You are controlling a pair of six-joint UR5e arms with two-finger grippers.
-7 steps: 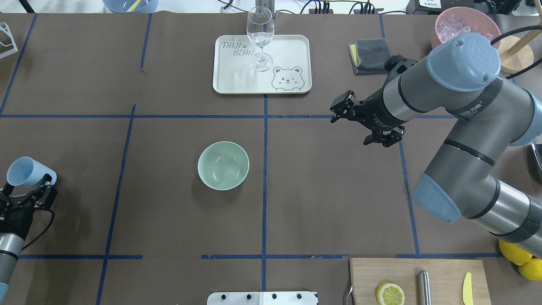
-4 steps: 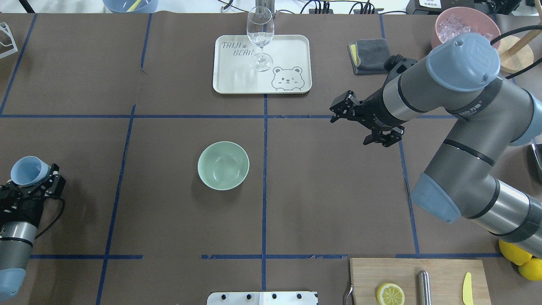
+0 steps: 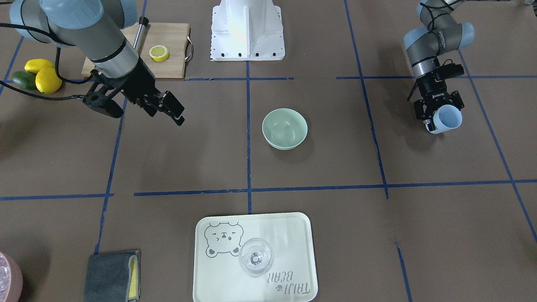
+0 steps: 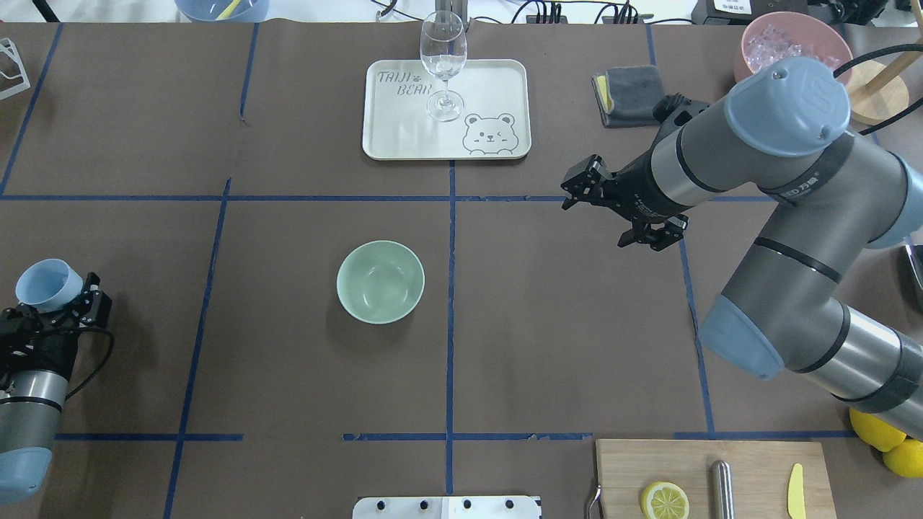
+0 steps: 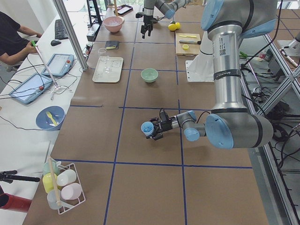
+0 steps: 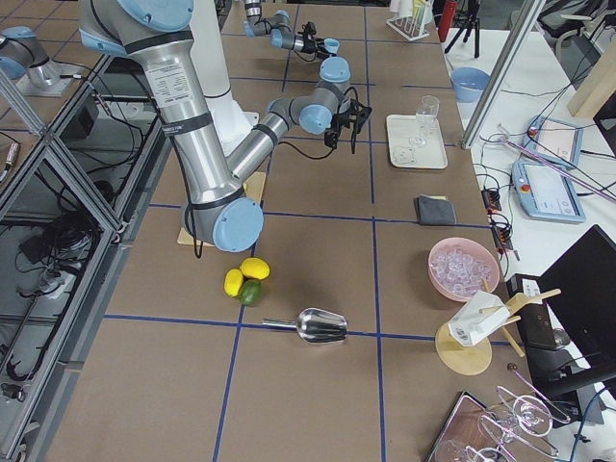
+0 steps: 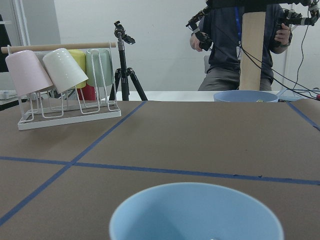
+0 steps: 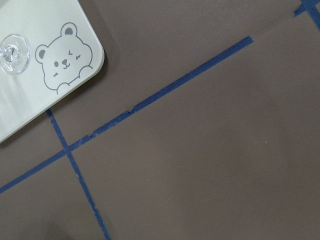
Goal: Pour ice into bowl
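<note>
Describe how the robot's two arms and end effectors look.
The left arm and right arm are grey tubes with pale blue joint caps and black bands; the right bears white lettering. The left end effector and right end effector are black, two-fingered, with black cables.

The left claw [image 4: 58, 297] has seemingly tipped its light blue cup [image 4: 47, 283] more upright.

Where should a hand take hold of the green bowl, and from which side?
Take the bowl by its rim from above, one finger inside, one outside. It stands upright and open, has no handle, and probably is too wide to span.
</note>
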